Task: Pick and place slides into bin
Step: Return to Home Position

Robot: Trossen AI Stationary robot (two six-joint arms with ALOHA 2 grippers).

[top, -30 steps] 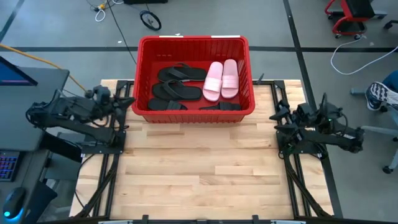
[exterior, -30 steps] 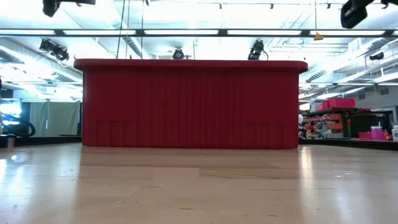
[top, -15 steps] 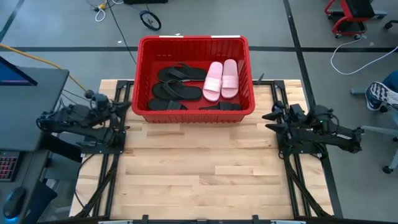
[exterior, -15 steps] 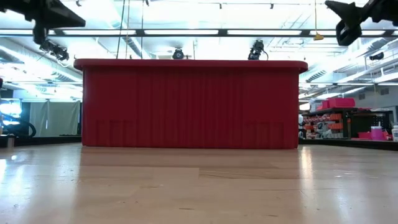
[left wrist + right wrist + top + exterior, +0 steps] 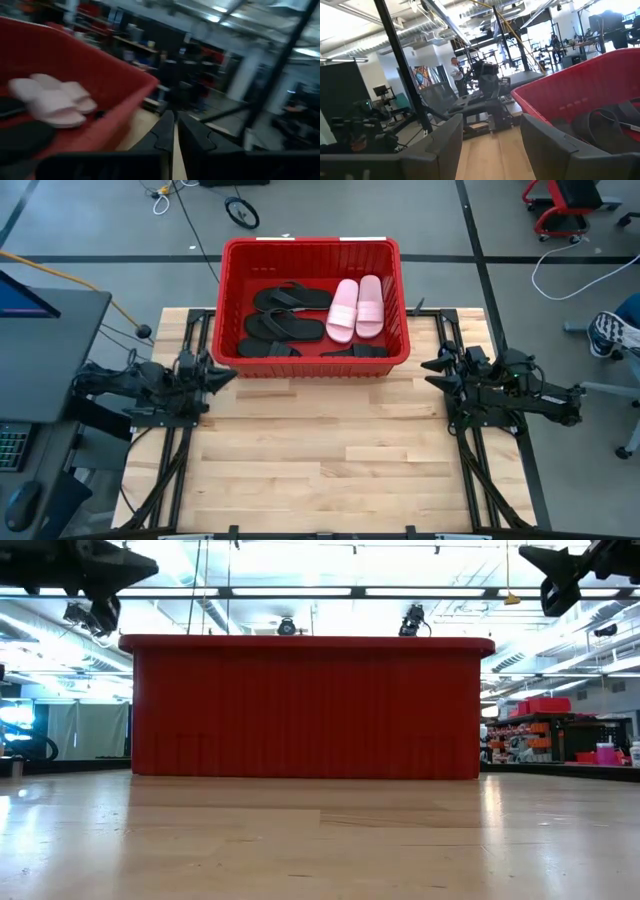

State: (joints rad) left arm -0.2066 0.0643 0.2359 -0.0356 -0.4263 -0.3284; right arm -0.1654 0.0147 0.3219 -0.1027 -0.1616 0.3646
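Wooden surface (image 5: 320,470) carried the red bin (image 5: 310,243) at 12 o'clock, holding the slides (image 5: 355,308), probably light, floppy, best pinched by a strap; left tool (image 5: 215,372) at 9 o'clock was closed to a slit, right tool (image 5: 432,367) at 3 o'clock was half open, both empty.

The large red plastic crate with ribbed sides (image 5: 312,364) stands upright at the middle of the far edge of my wooden bench (image 5: 320,450). Inside, toward its right, two pale pink single-strap slides (image 5: 355,308) lie side by side, straps up. Two black thong flip-flops (image 5: 283,327) lie left of them. Two black strap slides (image 5: 268,349) lie against the near wall, partly hidden.
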